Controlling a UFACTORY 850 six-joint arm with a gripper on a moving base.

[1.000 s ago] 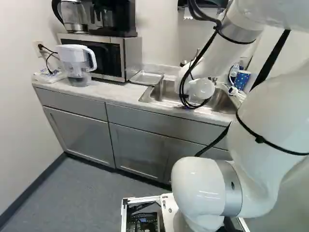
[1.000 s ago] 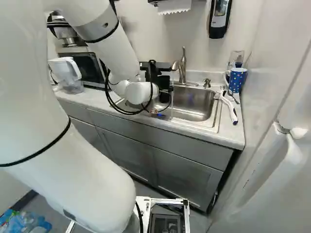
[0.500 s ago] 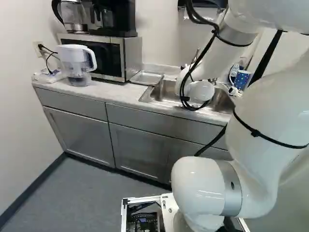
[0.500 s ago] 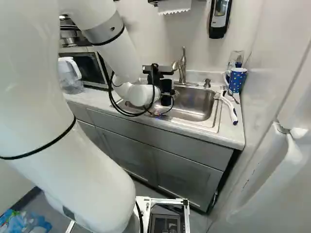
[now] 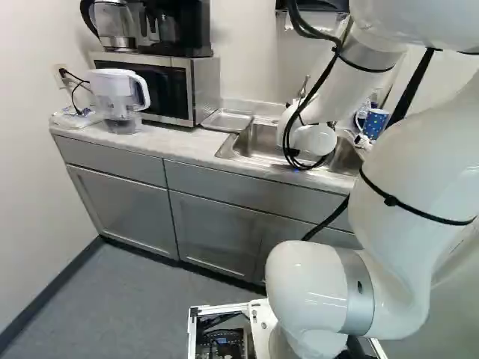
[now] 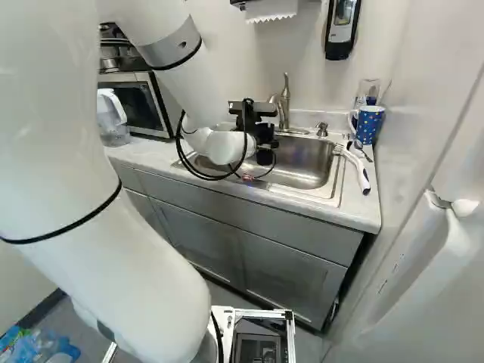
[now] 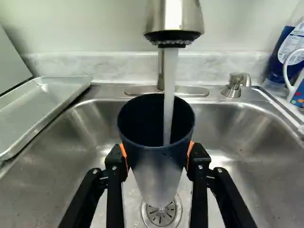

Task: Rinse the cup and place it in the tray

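Cup (image 7: pixel 154 168) is pinched in my pincer (image 7: pixel 156 154) over the sink (image 7: pixel 237 133); my arm (image 6: pixel 223 145) has carried it slightly rightward, and water (image 7: pixel 169 104) from the tap (image 7: pixel 175 19) falls inside, so rinsing seems begun.

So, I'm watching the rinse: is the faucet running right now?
Yes, a stream of water falls from the faucet into the dark cup.

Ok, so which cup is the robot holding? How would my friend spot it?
On the counter, find the steel sink, then its faucet pouring water. Right under it, held by the black gripper, is a dark, tapered cup. The mug beside the sink has spots and a handle; this cup shows neither.
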